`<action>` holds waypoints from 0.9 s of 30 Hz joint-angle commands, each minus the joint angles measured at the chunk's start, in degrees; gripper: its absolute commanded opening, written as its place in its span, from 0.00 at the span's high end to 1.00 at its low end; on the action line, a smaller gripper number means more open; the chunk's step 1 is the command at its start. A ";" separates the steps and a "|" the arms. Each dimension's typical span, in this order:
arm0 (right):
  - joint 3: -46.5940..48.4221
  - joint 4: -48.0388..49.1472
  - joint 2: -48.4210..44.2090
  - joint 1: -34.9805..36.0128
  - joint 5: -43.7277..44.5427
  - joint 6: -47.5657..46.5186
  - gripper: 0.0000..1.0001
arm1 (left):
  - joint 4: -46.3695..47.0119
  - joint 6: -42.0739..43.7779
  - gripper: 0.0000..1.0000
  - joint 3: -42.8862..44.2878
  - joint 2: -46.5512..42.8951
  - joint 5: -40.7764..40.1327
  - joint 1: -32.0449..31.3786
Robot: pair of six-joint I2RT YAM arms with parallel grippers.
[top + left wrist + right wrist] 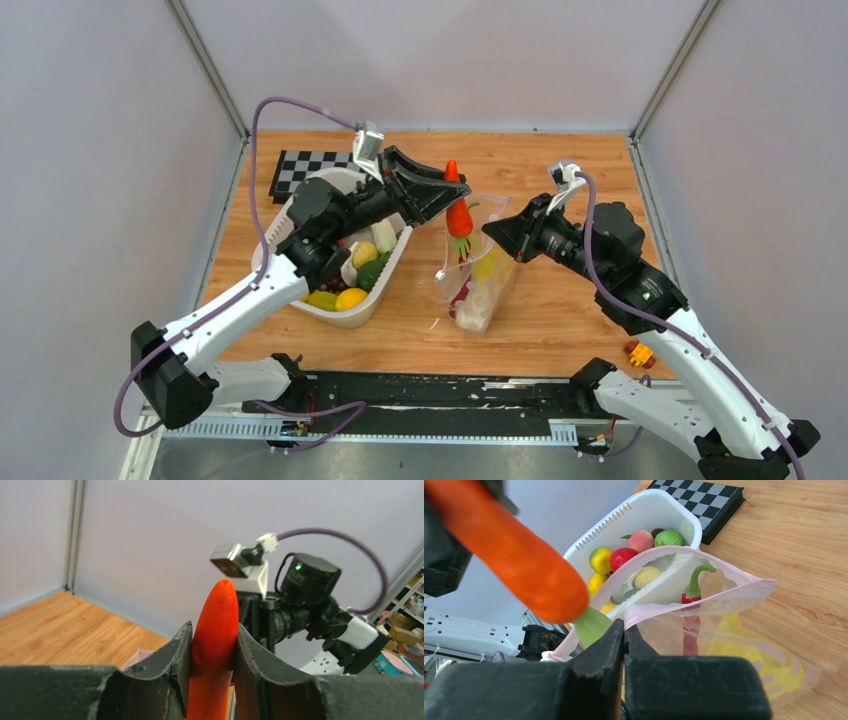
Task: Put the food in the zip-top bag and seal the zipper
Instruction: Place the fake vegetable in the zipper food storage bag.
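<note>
Your left gripper (447, 192) (214, 645) has its fingers clamped on the carrot (458, 212) (216, 610), one finger on each side of the orange body. The carrot is upright and off the table (570, 320), pointed tip up, green leaf end down. It hangs over the mouth of the zip-top bag (482, 288) (744, 615). In the right wrist view the green end sits right at the near lip, just beside the right fingers. I can't tell if it's past the lip.

Your right gripper (493, 228) (624, 630) has its fingers together, pinching the bag's near lip at the pink zipper strip (659, 606). The mouth stands open, lips apart, zipper unsealed. The bag's lower end rests on the table and the mouth end is held up.

In the bag you have a red chili (688, 599), green stem up. A yellow piece (749, 655) sits lower down, blurred through the plastic. There's a white-and-red lump (468, 312) at the bottom.

The white slotted basket (352, 318) (659, 507) sits just left of the bag, under your left arm. It holds a lemon (350, 298), a lime (371, 272), a peach (641, 541), a tomato (623, 557), plus more I can't sort out. A checkerboard (308, 170) (704, 500) lies flat behind the basket.
</note>
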 commanded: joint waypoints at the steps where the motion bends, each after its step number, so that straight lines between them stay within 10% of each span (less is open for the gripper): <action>1: 0.59 4.51 -1.72 -0.15 -0.87 1.31 1.00 | 2.40 4.71 0.74 -1.56 0.93 -4.19 -1.91; 7: 0.64 4.93 -3.10 -0.16 -1.63 1.09 1.00 | -6.69 13.00 0.67 -1.47 0.44 -8.44 -3.11; 16: 0.65 5.27 -3.28 -0.17 -3.31 1.34 1.00 | -15.68 14.76 0.20 3.54 3.29 -3.82 -3.27; 27: 0.71 3.80 -4.63 -0.17 -1.82 0.33 1.00 | -33.03 24.16 0.09 8.39 -1.43 -16.83 -3.27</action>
